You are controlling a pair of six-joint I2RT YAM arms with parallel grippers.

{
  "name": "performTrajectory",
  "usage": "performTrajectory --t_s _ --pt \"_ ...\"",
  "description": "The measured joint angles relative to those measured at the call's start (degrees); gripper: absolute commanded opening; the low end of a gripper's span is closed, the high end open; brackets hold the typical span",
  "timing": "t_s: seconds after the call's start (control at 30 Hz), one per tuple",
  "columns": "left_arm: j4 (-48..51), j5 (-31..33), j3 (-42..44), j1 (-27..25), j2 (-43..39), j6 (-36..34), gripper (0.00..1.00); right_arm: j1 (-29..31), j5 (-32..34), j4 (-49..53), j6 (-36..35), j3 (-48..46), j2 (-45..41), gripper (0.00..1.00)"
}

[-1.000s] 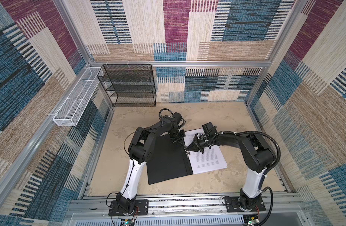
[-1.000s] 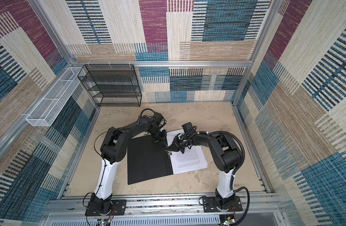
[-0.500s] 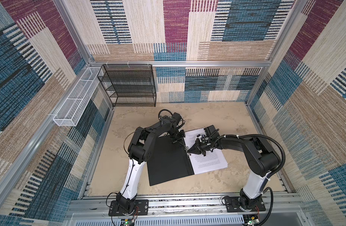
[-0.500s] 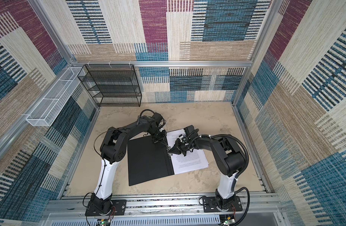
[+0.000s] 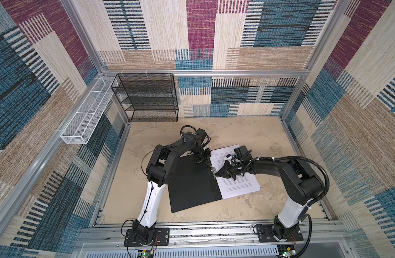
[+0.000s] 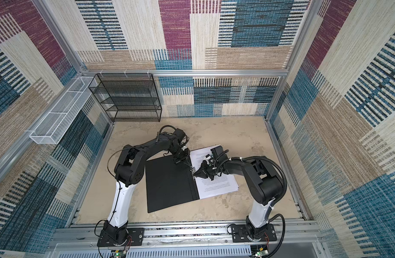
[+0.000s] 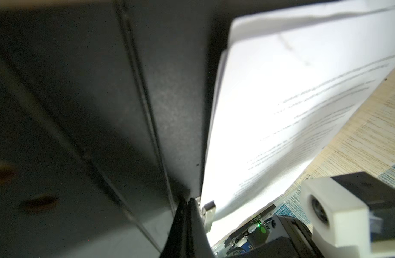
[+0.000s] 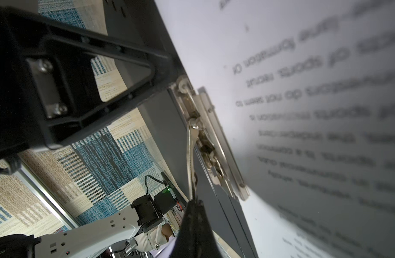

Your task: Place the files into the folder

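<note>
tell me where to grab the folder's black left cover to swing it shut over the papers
Probably the free long edge of the left cover, opposite the spine. It lies flat on the table, so come in low from the left arm's side, slide one of the jaws under, pinch, then swing it over the files.

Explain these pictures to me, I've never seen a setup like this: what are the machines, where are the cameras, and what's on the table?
Two robot arms stand at a beige table. Two pictures look down from overhead; two come from cameras on the arms' wrists. On the table lies an open folder, black inside, with printed paper sheets beside its spine. The left gripper is shut, its tip on the folder near the spine. The right gripper, also shut, meets the lever of the metal clip; whether it pinches it is unclear.
</note>
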State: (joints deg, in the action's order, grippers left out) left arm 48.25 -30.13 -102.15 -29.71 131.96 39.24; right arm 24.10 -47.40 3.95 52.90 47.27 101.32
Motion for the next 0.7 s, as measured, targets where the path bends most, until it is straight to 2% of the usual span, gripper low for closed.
performTrajectory --t_s 0.23,0.47,0.7 --pt "0.0 -0.2 0.0 0.1 0.5 0.0 0.00 0.0 1.6 -1.9 -0.4 -1.9 -0.7 0.00" --pt "0.3 -0.9 -0.3 0.3 1.0 0.0 0.00 0.0 6.3 -3.5 1.1 -4.2 -3.9 0.00" --pt "2.9 -2.2 -3.4 0.5 3.1 -0.2 0.00 0.0 6.0 -6.7 2.8 -5.5 -3.3 0.00"
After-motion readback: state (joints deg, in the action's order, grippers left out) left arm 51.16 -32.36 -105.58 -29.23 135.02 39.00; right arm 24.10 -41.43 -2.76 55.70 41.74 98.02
